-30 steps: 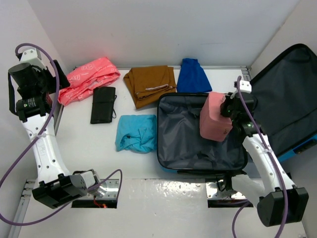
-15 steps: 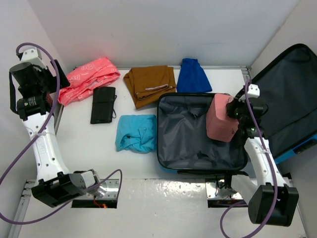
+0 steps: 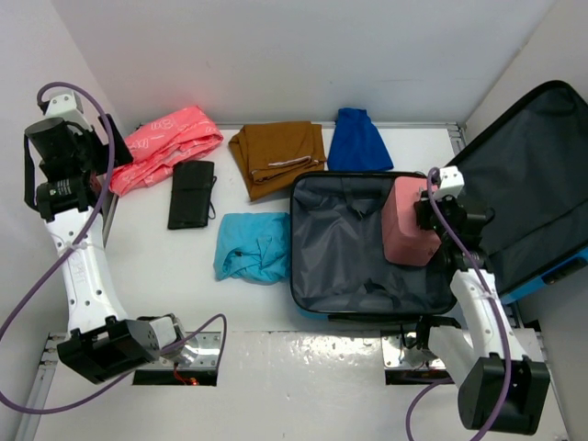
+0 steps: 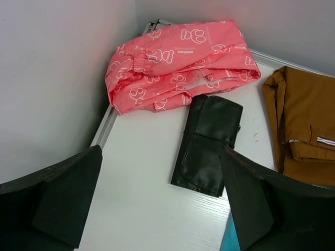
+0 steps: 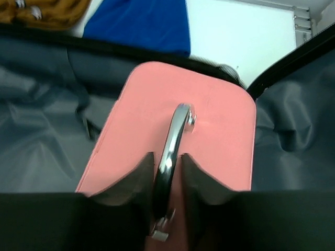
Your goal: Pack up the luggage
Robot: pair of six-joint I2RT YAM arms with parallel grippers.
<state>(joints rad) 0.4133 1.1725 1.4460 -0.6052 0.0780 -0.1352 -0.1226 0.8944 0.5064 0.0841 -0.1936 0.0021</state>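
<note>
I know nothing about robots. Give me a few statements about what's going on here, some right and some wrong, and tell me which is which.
1. The right gripper is opening around the curved metal handle of the pink box-shaped case. True.
2. The left gripper is holding the black folded pouch. False: its fingers are spread and hold nothing, and the pouch lies flat on the white table.
3. The crumpled light-blue garment is packed inside the open suitcase with dark grey lining. False: it lies on the table, against the suitcase's left edge.
4. The pink patterned garment lies in the far left corner, just beyond the pouch. True.
</note>
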